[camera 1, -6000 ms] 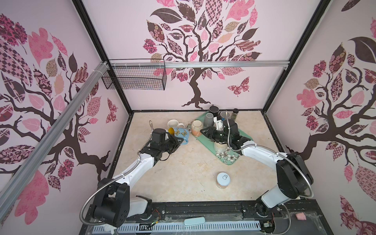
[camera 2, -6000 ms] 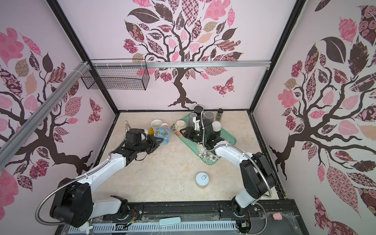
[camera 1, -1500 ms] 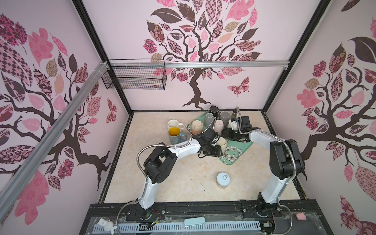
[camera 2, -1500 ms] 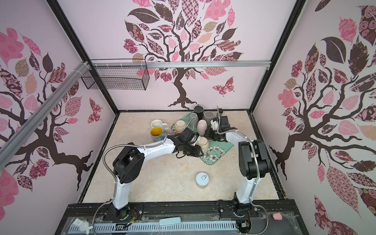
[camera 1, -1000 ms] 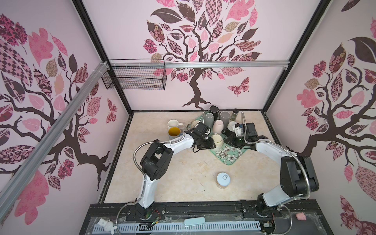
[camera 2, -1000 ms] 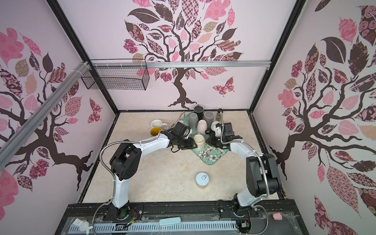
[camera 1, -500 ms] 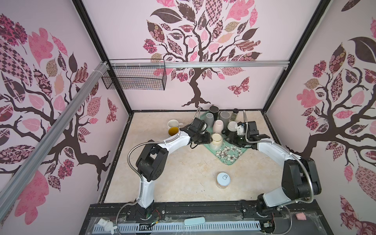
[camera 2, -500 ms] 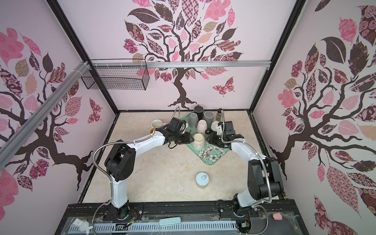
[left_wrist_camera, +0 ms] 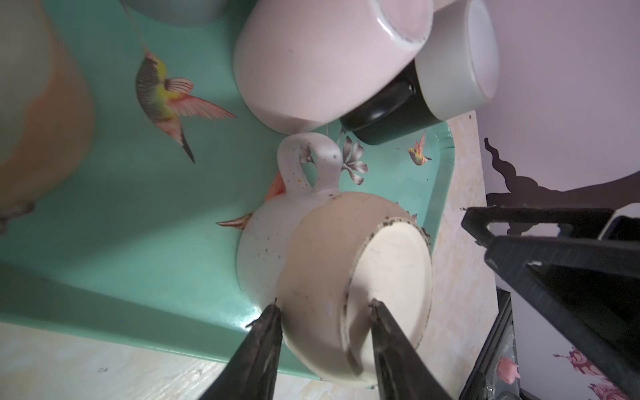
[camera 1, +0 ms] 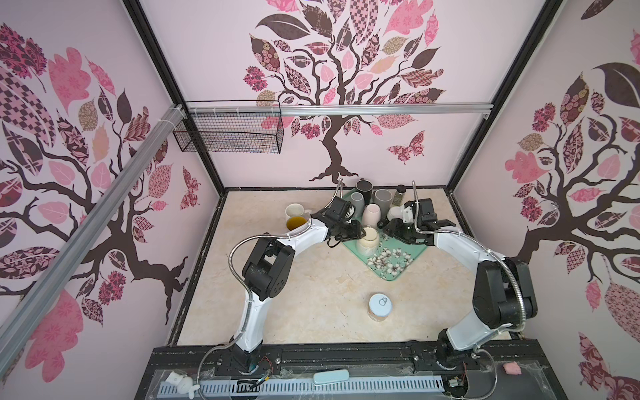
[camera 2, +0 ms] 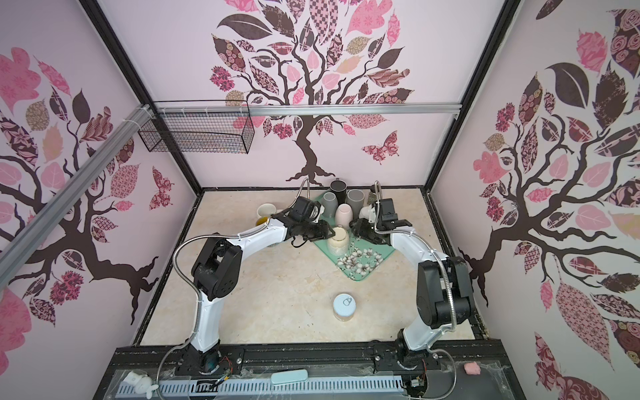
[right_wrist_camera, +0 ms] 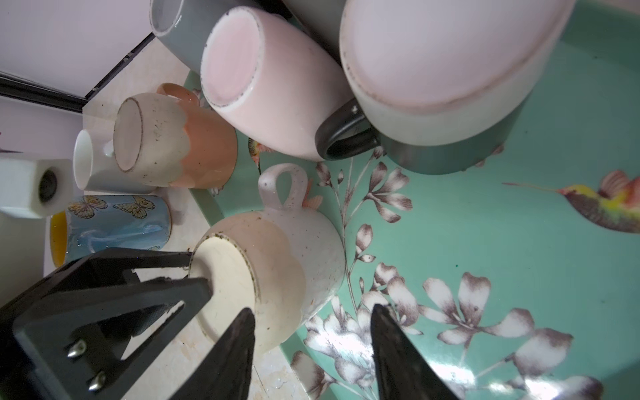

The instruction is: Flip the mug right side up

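Since the speckled cream mug (camera 1: 367, 239) sits base-up on the teal tray (camera 1: 414, 247), right by the tray edge on the left arm's side, I'd call this the grab stage, nothing flipped yet. So the left gripper (left_wrist_camera: 323, 308) comes in from the side and reaches the mug's near side: one fingertip (left_wrist_camera: 272, 311) touches the wall, the other lies across the pale base. Its jaws are partway apart with the mug in front of them, but honestly I can't tell whether they're actually pressing or just resting there. Meanwhile the right gripper (right_wrist_camera: 310, 311) is spread and holding nothing, one tip in front of the mug's wall, the other over bare tray.

Next move, my guess: the left gripper needs a firm pinch, then a lift clear of the tray lip and a half-turn roll of the wrist before setting down. Tight quarters though. The handle (left_wrist_camera: 308, 162) points at the upside-down pink cup (left_wrist_camera: 322, 59) just beside it, and the right gripper is close enough to get in the way.

Stuff I can't see: the mug's mouth (face down) and the real contact under that finger over the base. In both top views the fingertips are too small to read, and I can't make out the handle.
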`<state>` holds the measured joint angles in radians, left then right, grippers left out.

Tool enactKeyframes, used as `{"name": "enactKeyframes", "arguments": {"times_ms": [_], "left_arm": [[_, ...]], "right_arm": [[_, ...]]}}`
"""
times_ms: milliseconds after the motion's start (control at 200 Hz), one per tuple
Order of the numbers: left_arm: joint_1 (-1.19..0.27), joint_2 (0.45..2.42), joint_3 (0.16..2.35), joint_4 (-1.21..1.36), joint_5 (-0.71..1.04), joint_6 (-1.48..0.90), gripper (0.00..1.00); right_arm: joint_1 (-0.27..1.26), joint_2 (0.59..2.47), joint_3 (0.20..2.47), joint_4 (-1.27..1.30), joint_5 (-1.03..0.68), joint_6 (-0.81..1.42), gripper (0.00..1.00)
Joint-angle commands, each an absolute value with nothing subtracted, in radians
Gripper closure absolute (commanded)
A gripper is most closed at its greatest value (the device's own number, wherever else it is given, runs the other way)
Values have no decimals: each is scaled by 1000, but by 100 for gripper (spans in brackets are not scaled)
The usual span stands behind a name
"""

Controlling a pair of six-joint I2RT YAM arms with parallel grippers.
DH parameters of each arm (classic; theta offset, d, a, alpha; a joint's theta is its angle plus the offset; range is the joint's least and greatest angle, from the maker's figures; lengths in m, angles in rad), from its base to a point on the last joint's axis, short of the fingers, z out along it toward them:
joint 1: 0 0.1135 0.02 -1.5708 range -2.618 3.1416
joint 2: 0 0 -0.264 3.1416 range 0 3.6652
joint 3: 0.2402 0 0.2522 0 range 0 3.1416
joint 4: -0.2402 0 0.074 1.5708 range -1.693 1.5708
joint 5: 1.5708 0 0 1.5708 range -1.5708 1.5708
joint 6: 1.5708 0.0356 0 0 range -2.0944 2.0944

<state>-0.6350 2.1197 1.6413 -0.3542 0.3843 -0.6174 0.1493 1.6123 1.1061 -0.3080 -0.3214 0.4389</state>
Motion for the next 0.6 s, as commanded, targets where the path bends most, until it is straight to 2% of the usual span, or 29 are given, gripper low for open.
{"name": "enactKeyframes", "arguments": {"times_ms": [0, 265, 445, 595], "left_arm": [[-700, 2076, 1616, -312, 394, -658, 56], [-839, 1997, 1582, -279, 347, -702, 56], [-811, 1939, 1565, -305, 256, -630, 55], [-735, 1986, 1604, -318, 311, -587, 55]], "right_arm": [[150, 1578, 1138, -370, -249, 414, 41], [149, 1473, 1081, -415, -186, 410, 35], [149, 1437, 1078, -460, -163, 403, 34], [151, 1379, 1023, -476, -207, 422, 36]]}}
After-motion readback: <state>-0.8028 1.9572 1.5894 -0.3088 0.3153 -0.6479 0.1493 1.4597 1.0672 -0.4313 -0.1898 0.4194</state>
